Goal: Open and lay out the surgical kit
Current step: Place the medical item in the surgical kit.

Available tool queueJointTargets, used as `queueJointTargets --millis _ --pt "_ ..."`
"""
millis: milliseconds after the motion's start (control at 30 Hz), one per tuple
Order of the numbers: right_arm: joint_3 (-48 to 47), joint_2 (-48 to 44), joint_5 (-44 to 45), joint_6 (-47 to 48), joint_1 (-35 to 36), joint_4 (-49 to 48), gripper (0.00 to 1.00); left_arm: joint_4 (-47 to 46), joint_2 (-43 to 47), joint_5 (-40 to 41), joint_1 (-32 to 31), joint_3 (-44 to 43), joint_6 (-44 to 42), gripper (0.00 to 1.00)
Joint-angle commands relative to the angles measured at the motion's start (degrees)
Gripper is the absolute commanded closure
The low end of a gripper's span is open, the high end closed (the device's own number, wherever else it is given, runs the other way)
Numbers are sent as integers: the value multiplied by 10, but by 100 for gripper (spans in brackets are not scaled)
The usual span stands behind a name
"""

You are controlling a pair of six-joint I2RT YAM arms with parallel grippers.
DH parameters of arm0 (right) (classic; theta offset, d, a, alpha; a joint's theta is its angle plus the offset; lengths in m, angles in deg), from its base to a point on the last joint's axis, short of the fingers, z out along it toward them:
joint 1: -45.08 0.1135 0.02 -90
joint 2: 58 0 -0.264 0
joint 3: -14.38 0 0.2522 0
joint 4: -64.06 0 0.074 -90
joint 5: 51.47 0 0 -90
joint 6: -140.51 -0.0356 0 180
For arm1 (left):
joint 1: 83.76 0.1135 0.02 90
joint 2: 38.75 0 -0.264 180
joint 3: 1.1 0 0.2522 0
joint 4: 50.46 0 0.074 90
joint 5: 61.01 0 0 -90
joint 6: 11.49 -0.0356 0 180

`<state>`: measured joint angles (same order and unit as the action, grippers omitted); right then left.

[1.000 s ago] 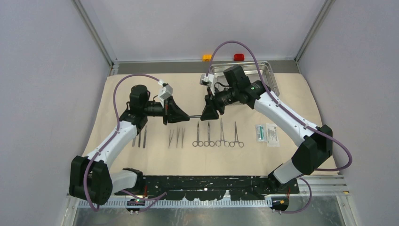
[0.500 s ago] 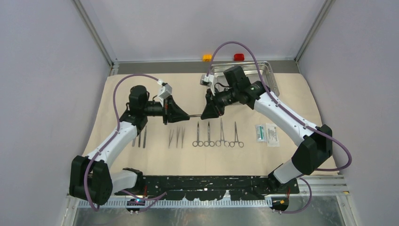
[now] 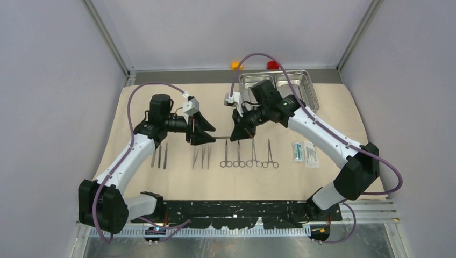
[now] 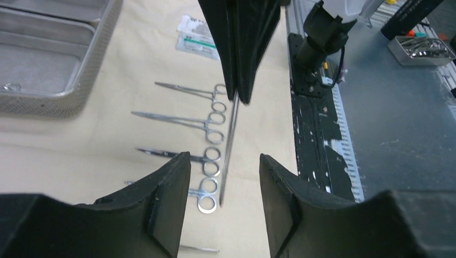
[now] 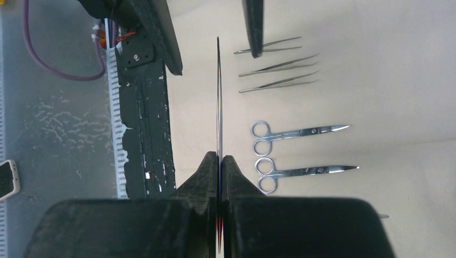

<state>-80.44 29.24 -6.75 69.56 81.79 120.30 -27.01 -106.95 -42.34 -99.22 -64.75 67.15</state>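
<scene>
Over the beige cloth [image 3: 177, 183], my right gripper [image 3: 235, 135] [image 5: 220, 157] is shut on one end of a slim straight steel handle [image 3: 221, 138] [image 5: 218, 97] [image 4: 230, 145], held level above the cloth. My left gripper [image 3: 211, 135] [image 4: 223, 161] stands open around the handle's other end, its pads clear of it. Below lie several ring-handled clamps [image 3: 248, 154] [image 4: 207, 126] [image 5: 293, 131], tweezers [image 3: 201, 157] [image 5: 279, 67] and three straight handles [image 3: 159, 156]. Two white/teal packets [image 3: 305, 152] lie to the right. The two-compartment steel tray [image 3: 309, 88] [image 4: 80, 94] sits at the back right.
Small orange [image 3: 236, 65] and red [image 3: 272, 65] blocks sit at the back edge beyond the cloth. The black mounting rail [image 3: 242, 207] runs along the near edge, and grey walls close both sides.
My left gripper has opened and let go of the steel handle. My right gripper has shut on its other end. Only the right gripper moved slightly.
</scene>
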Motion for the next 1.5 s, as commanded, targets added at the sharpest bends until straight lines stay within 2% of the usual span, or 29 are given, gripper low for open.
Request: queueJointTargets --millis 0,133,400,1067,1267,1333,1400,1467 --pt "-30 -1 28 25 26 9 100 136 -17 22 -29 -67 -128 47" --pt "-40 7 35 19 37 9 100 202 -50 42 -57 -102 -181 48" --pt "-36 4 39 13 41 4 99 196 -67 40 -71 -111 -184 63" --pt "-32 10 41 13 43 6 99 167 -79 31 -83 -112 -152 78" --pt "-32 14 42 13 43 8 100 166 -80 28 -83 -114 -149 94" --pt "-34 15 44 12 43 9 98 167 -78 28 -83 -113 -145 100" --pt "-36 16 48 12 43 11 94 166 -73 33 -83 -109 -141 100" --pt "-39 15 59 11 43 12 86 171 -59 52 -83 -100 -138 100"
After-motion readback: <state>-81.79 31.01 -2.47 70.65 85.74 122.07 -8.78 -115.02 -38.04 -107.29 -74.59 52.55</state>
